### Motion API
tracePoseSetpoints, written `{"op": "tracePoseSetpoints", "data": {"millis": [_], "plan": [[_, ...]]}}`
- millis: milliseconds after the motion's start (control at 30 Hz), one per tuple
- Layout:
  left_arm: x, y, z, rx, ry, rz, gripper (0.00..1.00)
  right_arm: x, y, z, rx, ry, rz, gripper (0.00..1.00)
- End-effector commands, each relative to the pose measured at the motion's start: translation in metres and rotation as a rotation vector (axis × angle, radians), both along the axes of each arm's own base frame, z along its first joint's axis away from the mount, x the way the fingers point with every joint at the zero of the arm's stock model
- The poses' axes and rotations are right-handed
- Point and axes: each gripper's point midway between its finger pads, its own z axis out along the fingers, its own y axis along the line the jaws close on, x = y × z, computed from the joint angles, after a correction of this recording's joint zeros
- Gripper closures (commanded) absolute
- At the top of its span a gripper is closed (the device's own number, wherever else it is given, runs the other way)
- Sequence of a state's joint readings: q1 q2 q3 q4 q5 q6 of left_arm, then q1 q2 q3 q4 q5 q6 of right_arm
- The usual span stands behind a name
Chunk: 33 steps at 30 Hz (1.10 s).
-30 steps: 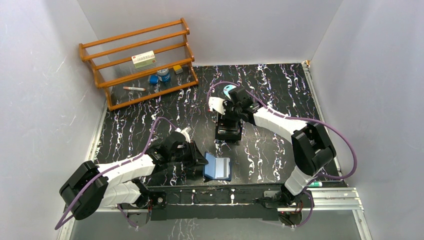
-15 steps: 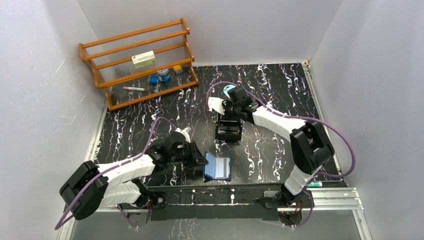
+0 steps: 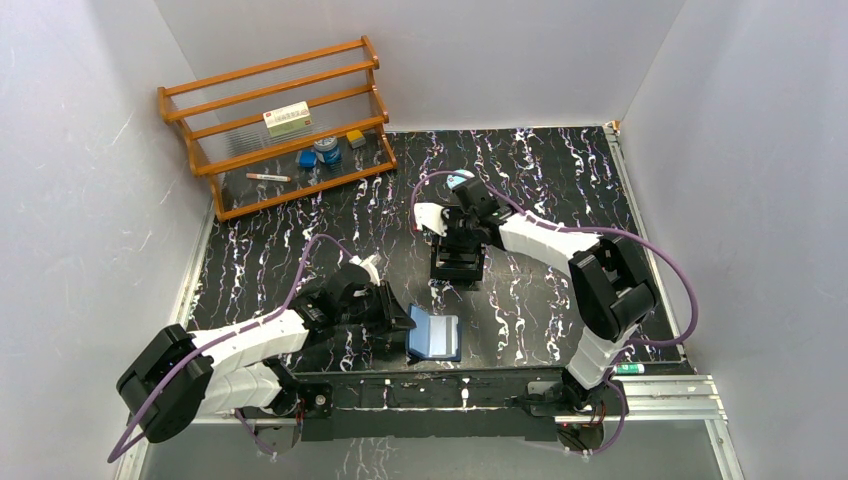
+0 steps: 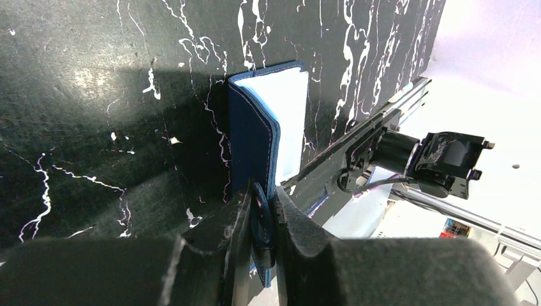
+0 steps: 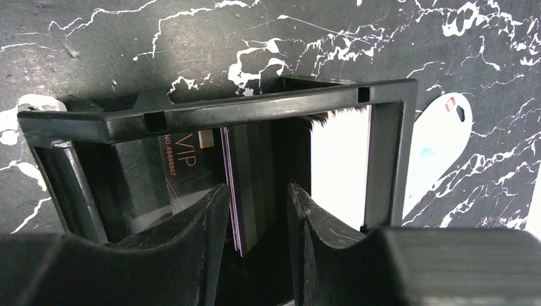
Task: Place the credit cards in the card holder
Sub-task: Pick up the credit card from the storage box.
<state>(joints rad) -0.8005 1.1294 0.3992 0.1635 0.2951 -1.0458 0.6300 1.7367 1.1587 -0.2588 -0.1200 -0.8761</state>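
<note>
The card holder point(image 3: 435, 336), a navy-blue wallet with pale inner pockets, stands partly unfolded near the table's front edge. My left gripper point(image 3: 400, 322) is shut on its snap flap, and the wrist view shows the holder point(image 4: 255, 137) on edge with the jaws of that gripper point(image 4: 261, 197) pinching the tab. The credit cards point(image 5: 245, 172) stand on edge as a thin stack inside a black tray point(image 5: 255, 108). My right gripper point(image 5: 258, 191) is open and straddles that stack, which lies against the left finger with a gap to the right one. In the top view this gripper point(image 3: 460, 245) reaches down into the tray point(image 3: 458, 268).
Beside the stack, a card printed VIP point(image 5: 185, 159) leans at the tray's left and white cards point(image 5: 338, 166) stand at its right. A pale tag point(image 5: 440, 137) lies just outside the tray. A wooden rack point(image 3: 290, 150) with a white-and-green box point(image 3: 287, 119) stands at the back left.
My right gripper has gone from shut to open over the cards in the tray, and its wrist has shifted slightly. The left arm and the card holder have not moved.
</note>
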Motion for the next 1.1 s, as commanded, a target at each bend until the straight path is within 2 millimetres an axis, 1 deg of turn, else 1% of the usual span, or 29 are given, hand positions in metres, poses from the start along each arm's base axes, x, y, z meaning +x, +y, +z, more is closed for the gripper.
{"op": "tracePoseSetpoints", "data": {"millis": [0,33,100,233,333,433,533,633,767,933,1067], "plan": [[0.003,0.0,0.01,-0.017,-0.034,-0.002,0.85,0.005,0.005,-0.004,0.024,-0.055,0.016,0.53],[0.003,0.0,0.01,-0.014,-0.035,-0.003,0.85,0.006,0.004,-0.004,0.021,-0.062,0.018,0.53],[0.003,0.0,0.01,-0.012,-0.036,-0.005,0.85,0.006,0.002,-0.017,-0.001,-0.047,0.02,0.53],[0.003,0.001,0.008,-0.009,-0.038,-0.002,0.85,0.002,0.002,-0.02,-0.002,-0.031,0.028,0.52],[0.003,0.001,0.008,-0.009,-0.038,-0.002,0.85,0.008,0.0,-0.022,-0.013,-0.064,0.011,0.51],[0.002,0.002,0.008,-0.008,-0.038,-0.003,0.85,0.026,-0.004,-0.015,-0.015,-0.151,-0.043,0.54],[0.002,0.003,0.009,-0.011,-0.041,0.003,0.85,0.035,-0.002,-0.002,0.009,-0.208,-0.061,0.56],[0.002,0.003,0.009,-0.022,-0.045,0.012,0.85,0.041,0.002,0.004,0.011,-0.232,-0.049,0.57],[0.002,0.003,0.008,-0.014,-0.039,0.002,0.85,0.047,0.001,-0.004,-0.005,-0.211,-0.042,0.56],[0.001,0.005,0.009,-0.023,-0.045,0.014,0.85,0.045,0.0,-0.02,-0.01,-0.158,-0.031,0.55],[0.001,0.005,0.011,-0.026,-0.045,0.016,0.85,0.046,0.001,-0.019,0.009,-0.154,-0.026,0.54]]}}
